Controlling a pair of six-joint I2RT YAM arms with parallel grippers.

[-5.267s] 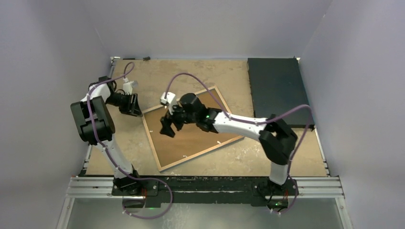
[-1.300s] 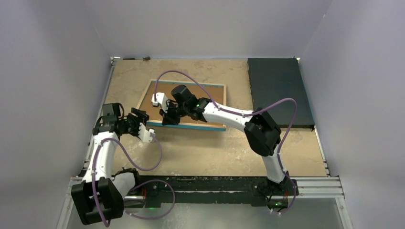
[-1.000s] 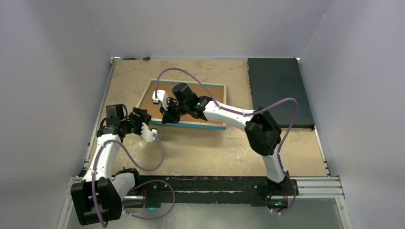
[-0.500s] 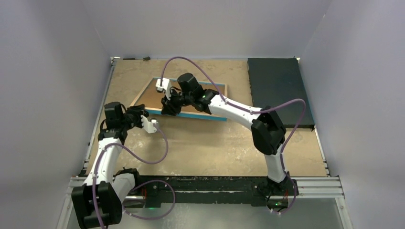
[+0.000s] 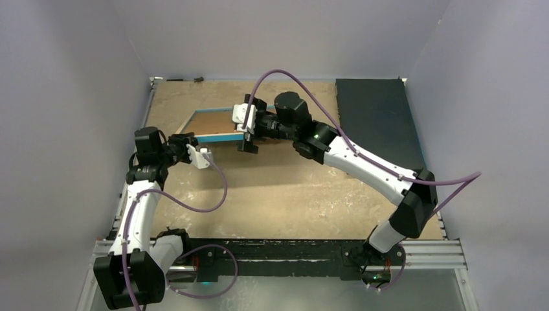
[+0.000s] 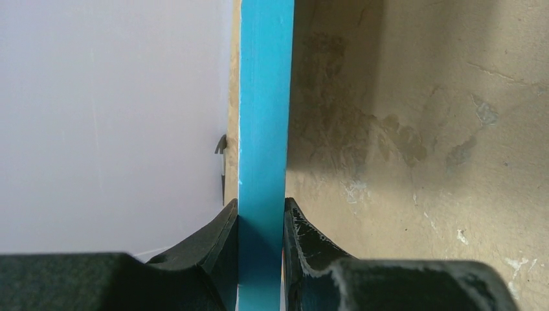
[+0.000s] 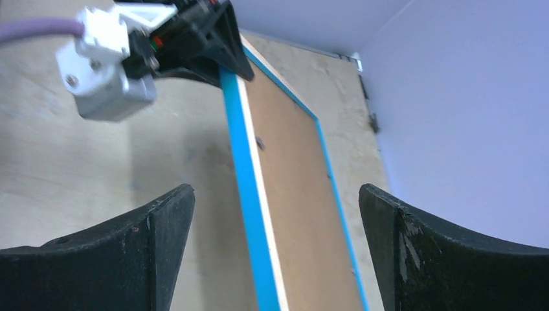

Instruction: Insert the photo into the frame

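My left fingers (image 6: 217,236) clamped the frame (image 6: 264,97) edge between them. My right fingers (image 7: 149,246) gaped wide, empty, frame ahead. No photo showed, so insertion probably not yet done.

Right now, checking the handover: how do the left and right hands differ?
The left hand is shut on the frame's blue edge; the right hand is wide open, holding nothing. The left grips its left corner; the right sits by its near edge. Both are at the frame.
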